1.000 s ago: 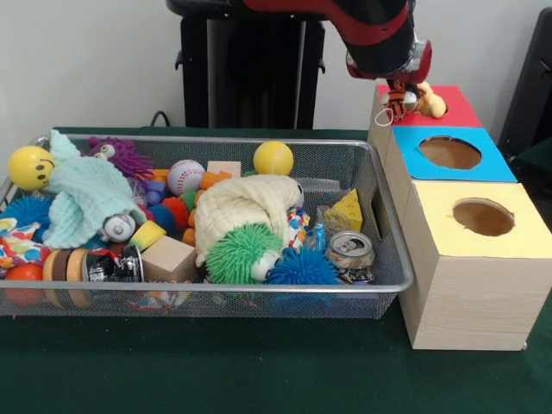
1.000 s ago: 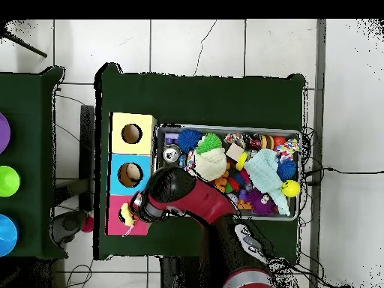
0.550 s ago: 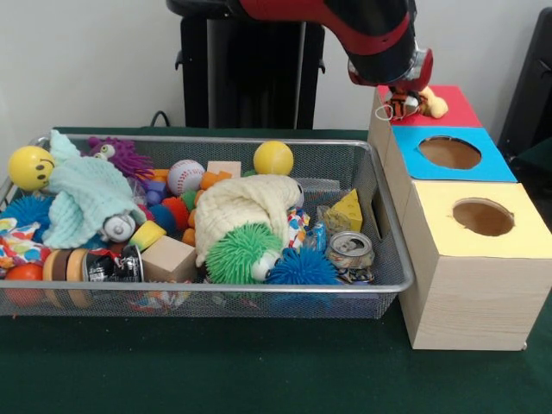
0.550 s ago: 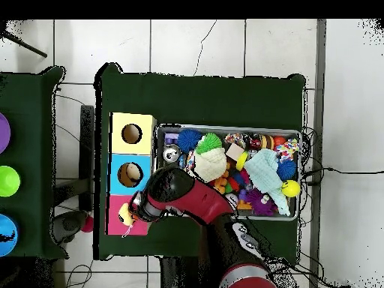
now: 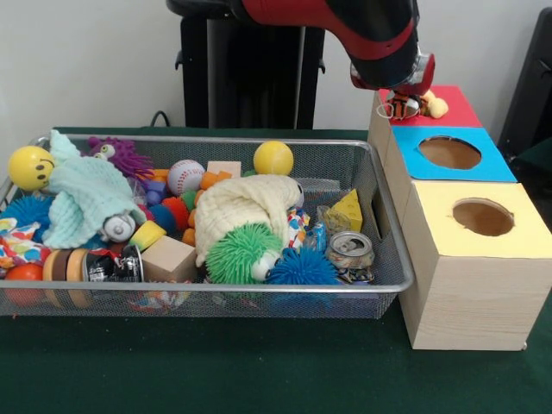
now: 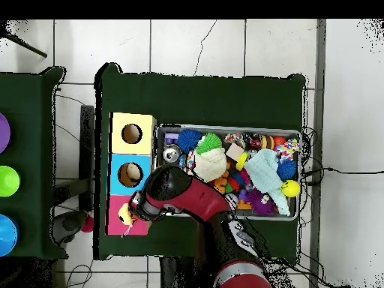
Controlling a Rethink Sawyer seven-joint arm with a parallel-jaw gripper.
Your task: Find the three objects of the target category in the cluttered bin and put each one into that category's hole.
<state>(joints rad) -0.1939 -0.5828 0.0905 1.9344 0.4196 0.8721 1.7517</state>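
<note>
My gripper (image 5: 404,97) is low over the red-topped box (image 5: 452,110) at the back right, shut on a small orange and yellow stuffed toy (image 5: 417,105) that hangs at the box's top. The red box's hole is hidden behind the toy and the wrist. In the overhead view the gripper (image 6: 136,212) is above the red box (image 6: 115,226), with the toy (image 6: 126,219) poking out on its left. The wire mesh bin (image 5: 259,289) holds the clutter: balls, spiky toys, wooden blocks, cloths and a can.
A blue-topped box (image 5: 487,166) and a yellow-topped box (image 5: 522,235) stand in a row in front of the red one, each with a round hole. The bin's right wall is close beside the boxes. My arm (image 6: 202,206) crosses the bin's back right corner.
The gripper has barely moved, only slightly down, still holding the toy low at the red box's top.
</note>
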